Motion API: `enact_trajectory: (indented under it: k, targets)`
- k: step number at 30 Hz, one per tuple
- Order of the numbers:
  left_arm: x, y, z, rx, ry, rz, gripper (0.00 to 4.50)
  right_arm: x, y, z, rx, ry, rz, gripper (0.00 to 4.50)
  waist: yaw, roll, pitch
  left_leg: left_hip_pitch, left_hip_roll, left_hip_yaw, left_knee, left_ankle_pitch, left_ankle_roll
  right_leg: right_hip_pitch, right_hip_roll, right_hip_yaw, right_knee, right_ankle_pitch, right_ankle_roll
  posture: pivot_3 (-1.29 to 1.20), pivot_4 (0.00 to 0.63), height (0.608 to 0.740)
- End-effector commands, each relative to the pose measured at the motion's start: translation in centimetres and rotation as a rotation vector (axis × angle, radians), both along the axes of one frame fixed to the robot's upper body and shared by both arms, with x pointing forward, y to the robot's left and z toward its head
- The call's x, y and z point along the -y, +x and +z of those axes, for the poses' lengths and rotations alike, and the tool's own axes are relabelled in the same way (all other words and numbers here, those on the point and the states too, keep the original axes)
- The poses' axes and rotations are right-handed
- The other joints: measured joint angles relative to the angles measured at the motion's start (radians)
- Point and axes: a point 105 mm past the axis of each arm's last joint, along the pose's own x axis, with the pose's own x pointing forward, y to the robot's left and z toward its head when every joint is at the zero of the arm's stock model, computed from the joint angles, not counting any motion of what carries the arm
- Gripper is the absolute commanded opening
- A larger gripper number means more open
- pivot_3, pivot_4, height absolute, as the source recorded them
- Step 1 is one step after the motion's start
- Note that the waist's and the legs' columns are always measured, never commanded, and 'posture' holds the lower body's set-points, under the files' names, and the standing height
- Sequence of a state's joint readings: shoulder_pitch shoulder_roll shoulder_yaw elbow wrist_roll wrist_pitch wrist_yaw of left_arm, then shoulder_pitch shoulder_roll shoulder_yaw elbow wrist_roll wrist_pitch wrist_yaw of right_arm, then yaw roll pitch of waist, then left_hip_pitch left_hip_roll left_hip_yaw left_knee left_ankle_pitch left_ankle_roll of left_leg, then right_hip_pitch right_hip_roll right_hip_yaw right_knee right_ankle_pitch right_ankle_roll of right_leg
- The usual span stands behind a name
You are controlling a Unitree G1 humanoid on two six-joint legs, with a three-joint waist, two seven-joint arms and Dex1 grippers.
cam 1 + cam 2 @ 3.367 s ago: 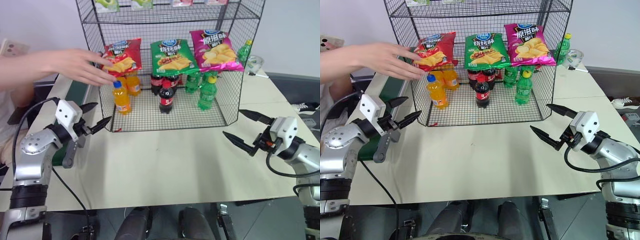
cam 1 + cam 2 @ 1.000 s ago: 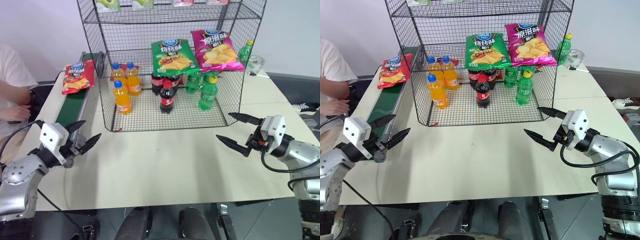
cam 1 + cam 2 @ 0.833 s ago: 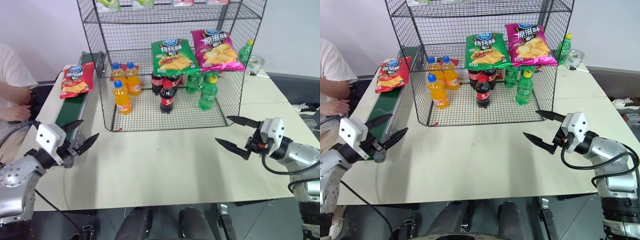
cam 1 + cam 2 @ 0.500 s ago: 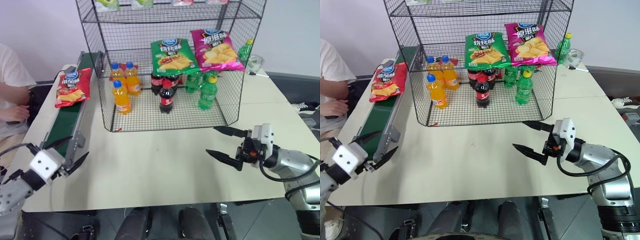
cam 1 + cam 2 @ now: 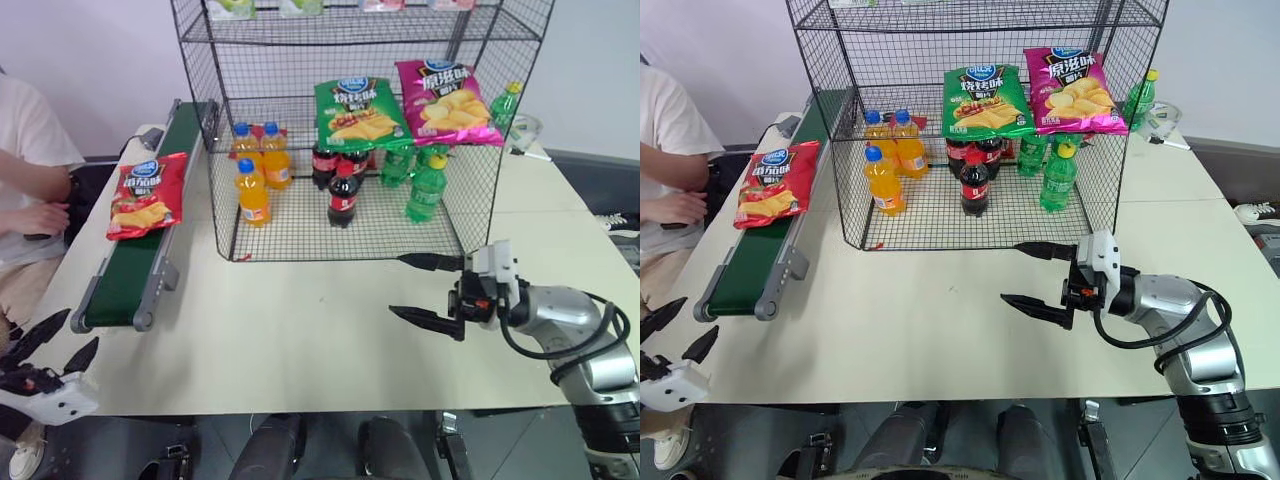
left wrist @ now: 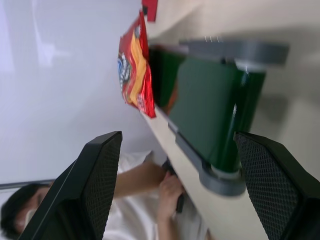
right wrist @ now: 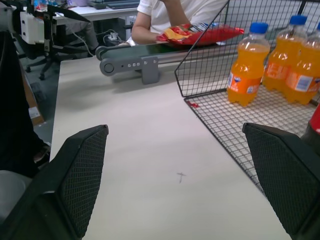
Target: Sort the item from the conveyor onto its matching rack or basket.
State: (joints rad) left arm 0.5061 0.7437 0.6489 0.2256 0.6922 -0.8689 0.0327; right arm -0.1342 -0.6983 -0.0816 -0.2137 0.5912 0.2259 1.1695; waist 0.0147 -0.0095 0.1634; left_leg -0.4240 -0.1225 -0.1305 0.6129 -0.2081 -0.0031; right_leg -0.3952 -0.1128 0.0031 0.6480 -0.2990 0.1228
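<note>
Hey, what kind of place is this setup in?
Probably a robotics lab mock-up of a shop's sorting line: a dark green conveyor belt carrying a red crinkly chip bag, a tall black wire-mesh rack of drinks and snacks, and a seated person alongside.

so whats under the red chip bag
The red chip bag lies on the dark green conveyor belt; the stretch of belt directly beneath it is covered.
</note>
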Motion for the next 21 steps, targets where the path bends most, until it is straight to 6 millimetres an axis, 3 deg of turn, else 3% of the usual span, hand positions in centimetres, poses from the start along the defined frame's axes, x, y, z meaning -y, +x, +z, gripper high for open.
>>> enact_trajectory:
  k: [1,21]
  targets:
    - [-0.6,0.0,0.5,0.036,-0.004,0.021,3.73,-0.3,-0.6,0.5,0.019,-0.018,0.037,4.50,-0.001,0.000,0.000,0.000,0.000,0.000,0.000,0.000,0.000,0.000,0.000,0.000,0.000,0.000,0.000,0.00,0.150,0.740]
    - [-0.1,1.8,-0.3,0.046,-0.010,0.005,3.73,-0.2,-0.2,0.5,0.039,-0.027,0.006,4.50,-0.002,0.000,0.000,0.000,0.000,0.000,0.001,0.000,0.000,0.000,0.000,-0.001,0.002,0.001,0.001,0.00,0.150,0.740]
